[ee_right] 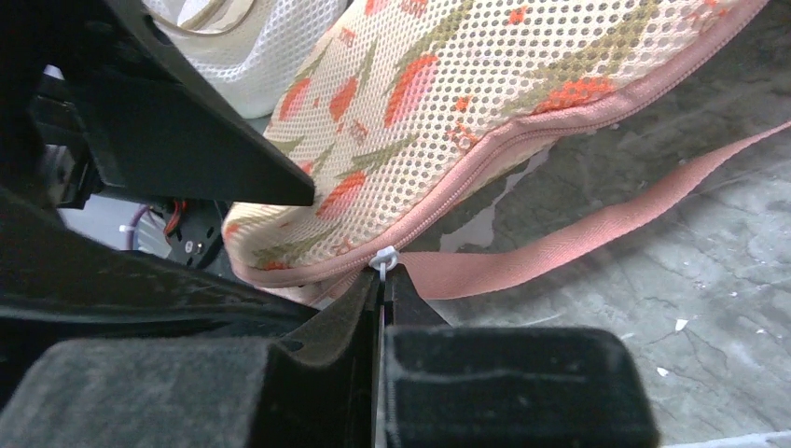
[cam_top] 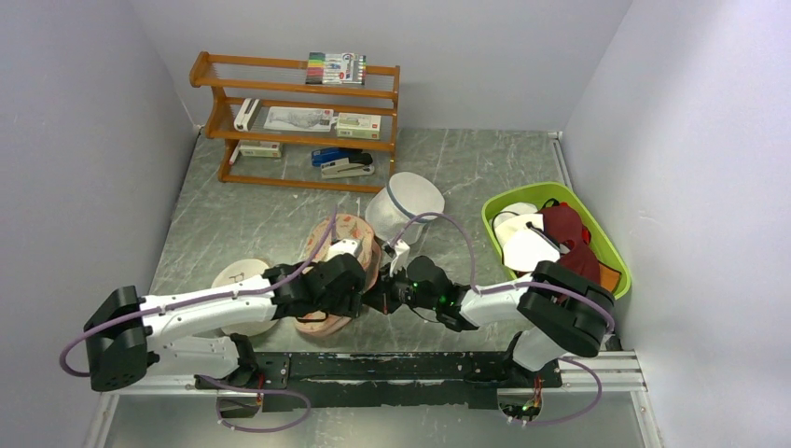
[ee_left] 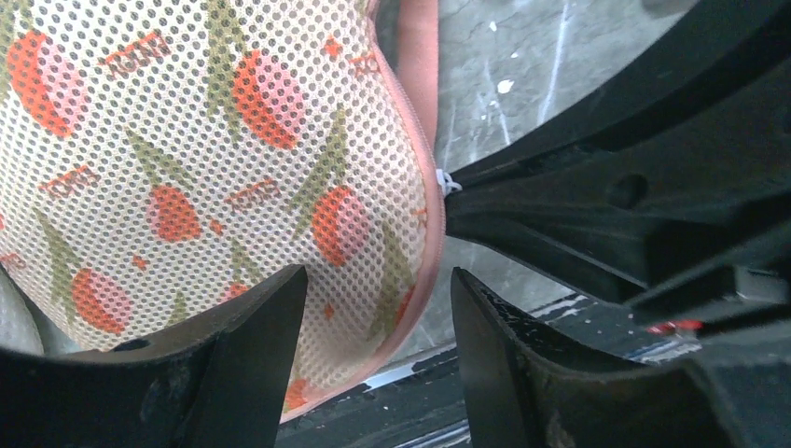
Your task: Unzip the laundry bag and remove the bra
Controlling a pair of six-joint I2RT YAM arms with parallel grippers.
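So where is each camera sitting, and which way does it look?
Top camera: up high behind the robot, looking down at the table; left arm and right arm show, meeting at the flowery bag.
Left wrist camera: on the left arm, facing the bag's edge past its own open left gripper.
Right wrist camera: on the right arm, facing the white zipper pull pinched in its own right gripper.
Both wrist views share the bag's pink zipper.

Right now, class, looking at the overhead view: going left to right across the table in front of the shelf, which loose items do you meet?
round cream cap → floral laundry bag → white mesh cylinder → green basket
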